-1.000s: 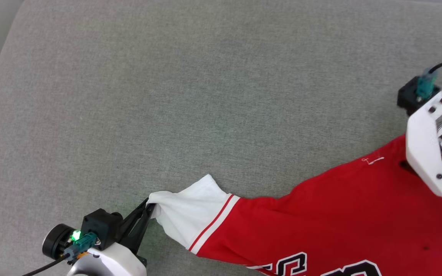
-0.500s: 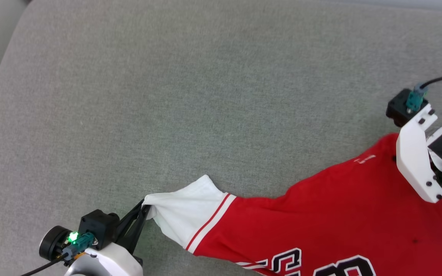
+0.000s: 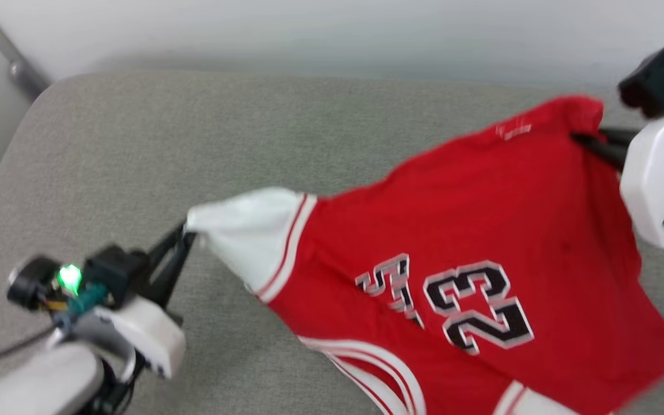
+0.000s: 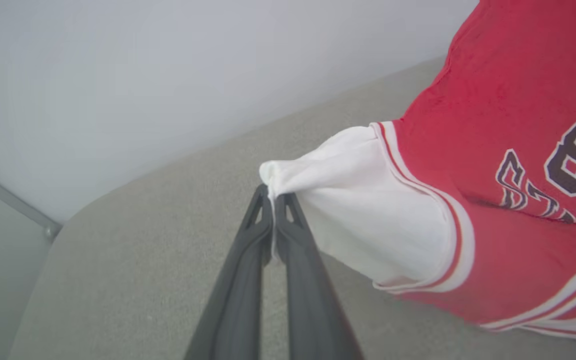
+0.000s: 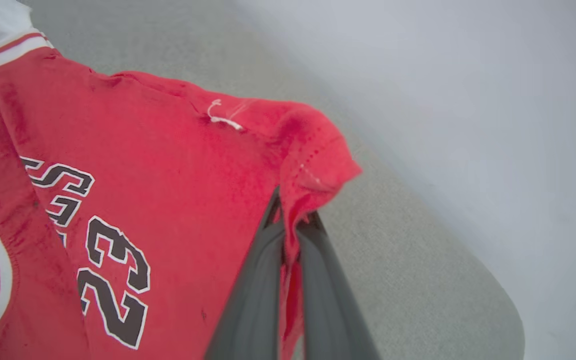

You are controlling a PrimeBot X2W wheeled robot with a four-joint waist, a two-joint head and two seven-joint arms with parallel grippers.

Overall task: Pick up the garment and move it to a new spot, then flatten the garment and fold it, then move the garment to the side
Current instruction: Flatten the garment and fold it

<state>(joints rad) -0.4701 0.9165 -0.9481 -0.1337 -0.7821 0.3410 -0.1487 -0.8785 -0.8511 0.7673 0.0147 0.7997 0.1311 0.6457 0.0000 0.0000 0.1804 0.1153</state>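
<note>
The garment, a red jersey with white sleeves and a black "23" print, hangs stretched between my two grippers above the grey cushion. My left gripper is shut on the tip of the white sleeve; its dark fingers pinch the white cloth. My right gripper is shut on the red corner at the upper right, where its fingers clamp a fold of red cloth. The print faces the head camera. The lower hem runs out of the head view.
A grey cushioned surface spreads under the garment, with a rounded edge at the left. A pale wall rises behind it, and a metal rail shows at the far left.
Both grippers have lifted the garment off the cushion, and the "23" print is now in view. The head camera has tilted up, bringing the wall into view. The left grip is unchanged.
</note>
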